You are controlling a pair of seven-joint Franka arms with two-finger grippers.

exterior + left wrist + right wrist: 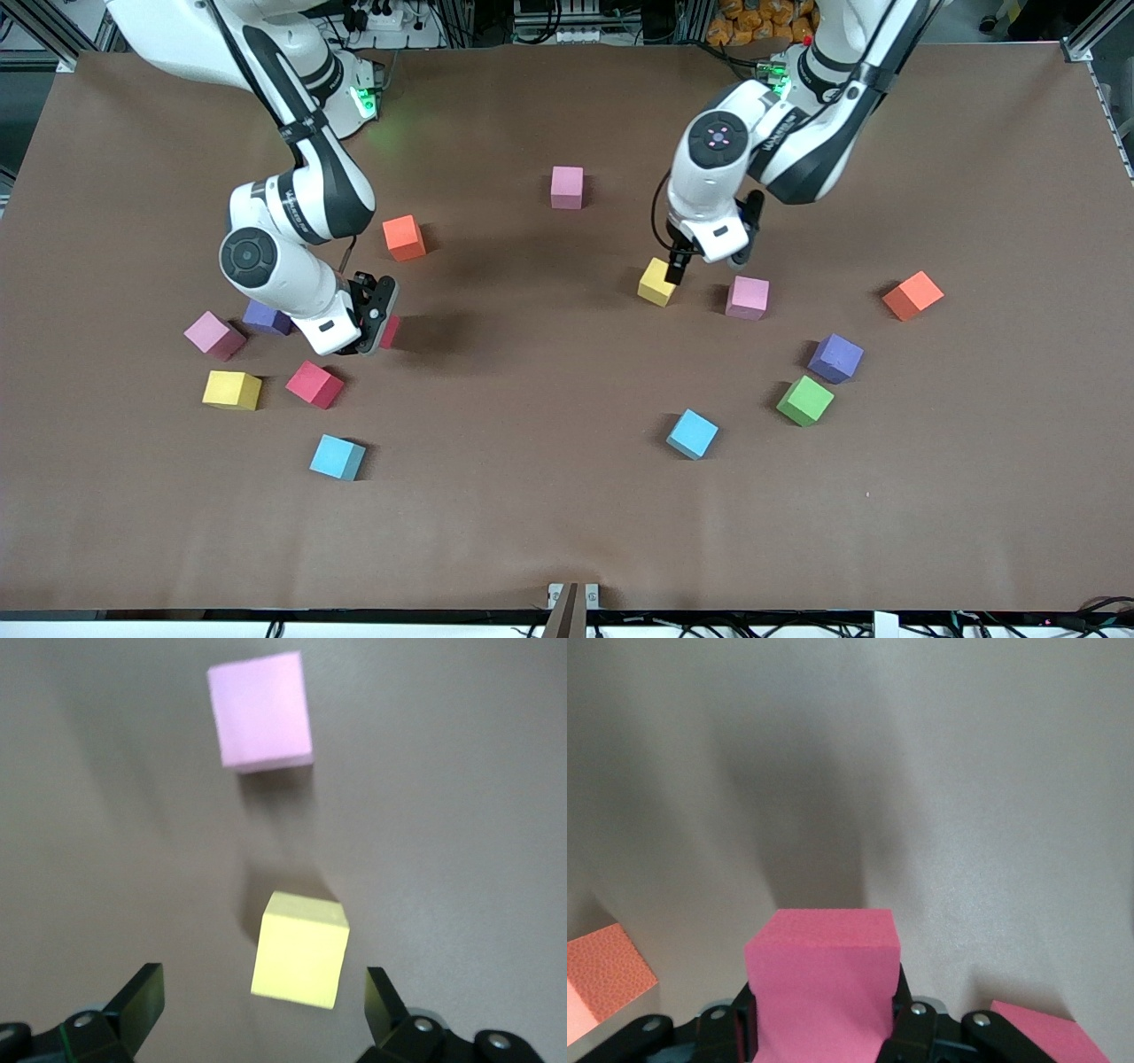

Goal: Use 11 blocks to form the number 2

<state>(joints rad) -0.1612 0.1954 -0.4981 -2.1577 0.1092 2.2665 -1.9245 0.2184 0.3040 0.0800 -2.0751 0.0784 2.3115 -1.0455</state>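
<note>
Raised, right claw [824, 1028] grips red block [824, 979]; left claw [266, 1010] spread over yellow block [299, 948]

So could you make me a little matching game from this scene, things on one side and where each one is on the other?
Things:
1. green foam cube
2. red foam cube
3. yellow foam cube
4. left claw

Places or states:
A. gripped in the right claw
B. open
C. below the open left claw's fingers
D. on the table, beside a purple foam cube

Pairs: 1-D, 2-A, 3-C, 4-B
</note>
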